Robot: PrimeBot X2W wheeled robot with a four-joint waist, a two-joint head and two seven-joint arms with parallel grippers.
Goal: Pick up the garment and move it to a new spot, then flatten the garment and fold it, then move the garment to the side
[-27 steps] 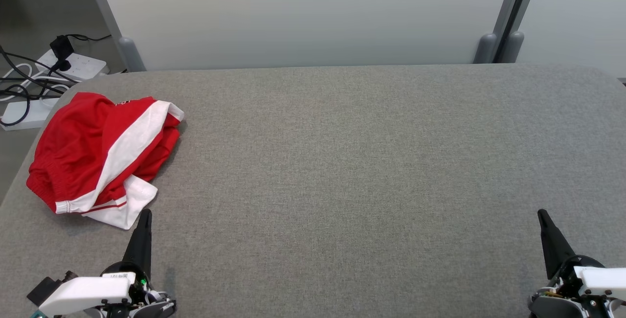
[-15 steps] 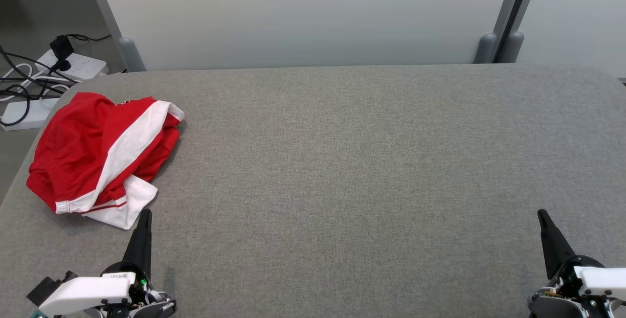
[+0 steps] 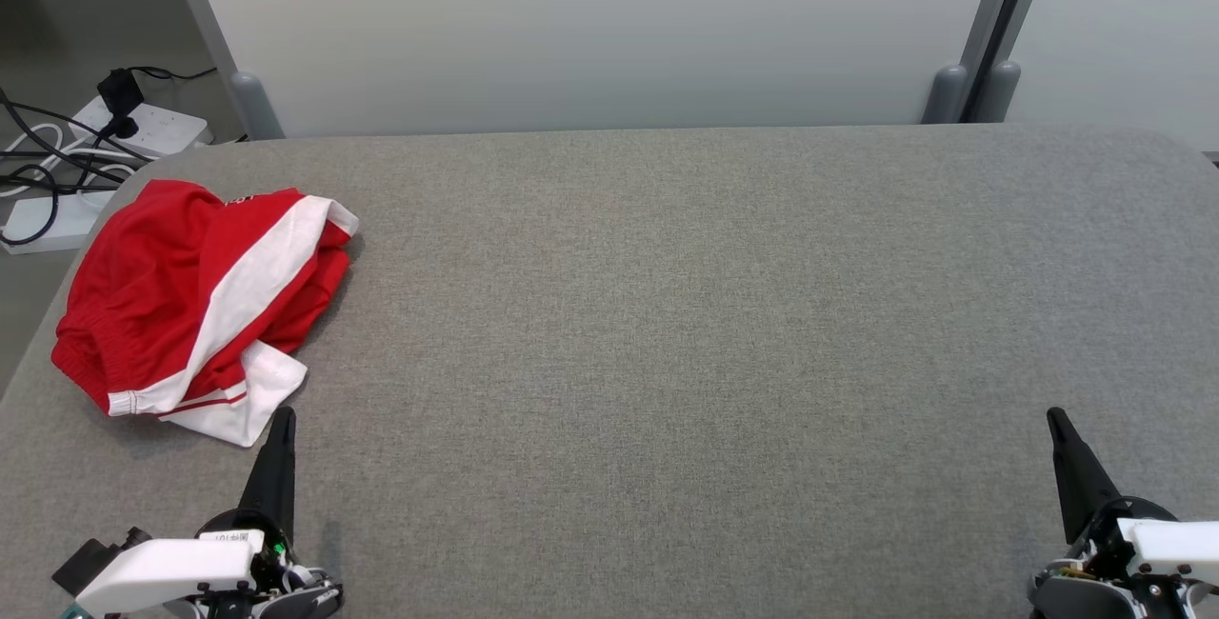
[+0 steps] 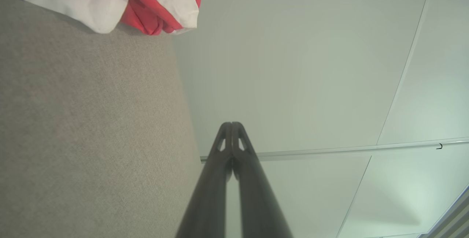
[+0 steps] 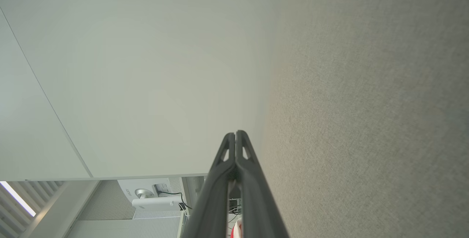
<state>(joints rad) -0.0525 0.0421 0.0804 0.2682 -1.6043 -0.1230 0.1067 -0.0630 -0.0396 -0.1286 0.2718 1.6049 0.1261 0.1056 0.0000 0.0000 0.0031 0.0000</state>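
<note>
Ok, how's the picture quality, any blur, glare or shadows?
Head view: sharp, evenly lit, crumpled red-and-white fabric garment casting a faint shadow on the grey cloth-covered table. Left wrist view: hazy, washed out; the left claw looks soft-edged. Right wrist view: same haze.

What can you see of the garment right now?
The garment is red with a broad white band and a white corner, in what looks like thin, smooth sports fabric. It lies crumpled in a loose heap near the left edge of the grey table, which is all it rests on. Nothing grips it; the shut left end effector sits just short of its white corner.
</note>
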